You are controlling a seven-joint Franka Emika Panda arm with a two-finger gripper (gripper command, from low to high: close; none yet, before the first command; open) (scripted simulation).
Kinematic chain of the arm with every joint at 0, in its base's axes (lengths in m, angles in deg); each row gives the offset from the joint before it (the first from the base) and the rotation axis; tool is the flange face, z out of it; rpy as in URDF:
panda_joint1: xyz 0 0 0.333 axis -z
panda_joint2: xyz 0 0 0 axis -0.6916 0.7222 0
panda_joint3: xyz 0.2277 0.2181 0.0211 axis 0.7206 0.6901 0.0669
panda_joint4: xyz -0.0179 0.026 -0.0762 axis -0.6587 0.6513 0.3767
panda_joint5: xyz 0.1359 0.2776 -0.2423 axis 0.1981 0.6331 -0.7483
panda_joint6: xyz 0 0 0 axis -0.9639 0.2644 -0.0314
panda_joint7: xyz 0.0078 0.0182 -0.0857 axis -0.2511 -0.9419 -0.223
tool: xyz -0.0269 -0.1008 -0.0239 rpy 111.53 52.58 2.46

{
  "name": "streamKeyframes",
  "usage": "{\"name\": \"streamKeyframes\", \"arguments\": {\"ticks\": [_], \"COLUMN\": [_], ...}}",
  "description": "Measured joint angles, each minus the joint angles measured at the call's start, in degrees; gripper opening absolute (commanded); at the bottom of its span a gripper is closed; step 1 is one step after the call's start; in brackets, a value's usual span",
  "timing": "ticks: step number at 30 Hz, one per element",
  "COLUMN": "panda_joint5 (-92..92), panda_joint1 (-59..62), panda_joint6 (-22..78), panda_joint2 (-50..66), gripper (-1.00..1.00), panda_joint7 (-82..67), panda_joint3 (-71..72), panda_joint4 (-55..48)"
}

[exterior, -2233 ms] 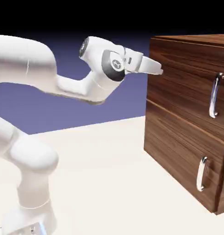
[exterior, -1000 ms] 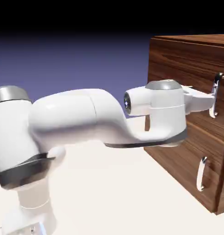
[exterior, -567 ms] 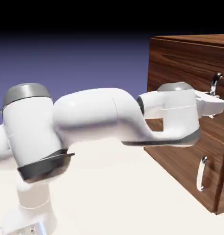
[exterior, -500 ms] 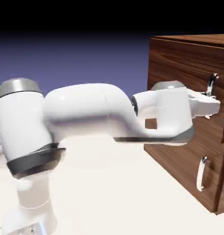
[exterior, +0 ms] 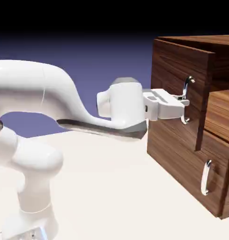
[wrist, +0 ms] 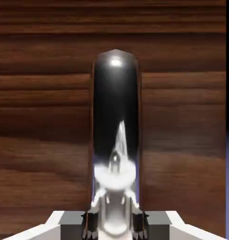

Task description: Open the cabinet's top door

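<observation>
One long chrome handle (exterior: 186,84) sits pinched in my pincer (wrist: 115,229), near the free edge of the top door (exterior: 172,79), which stands ajar from the cabinet (exterior: 194,171); I'd draw it along the hinge's arc, wrist turning with it (a straight tug might slip the grip). Dark wood grain covers the door's face, its swing side looks unobstructed, and beyond the pale floor (exterior: 102,187) hangs a plain blue-violet backdrop (exterior: 102,61).
</observation>
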Motion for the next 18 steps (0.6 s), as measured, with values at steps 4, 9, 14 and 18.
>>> {"name": "streamKeyframes", "arguments": {"ticks": [4,9,14,18], "panda_joint5": [5.30,12.39,22.75,32.71], "panda_joint1": [8.16,17.71,24.91,27.28], "panda_joint6": [1.75,2.61,4.24,7.03], "panda_joint2": [-1.21,-3.38,-8.43,-13.85], "gripper": [-1.00,-1.00,-1.00,-1.00], "panda_joint7": [0.00,0.00,-3.17,-8.04], "panda_joint3": [8.27,18.65,28.48,34.92], "panda_joint4": [4.97,10.03,15.51,19.74]}}
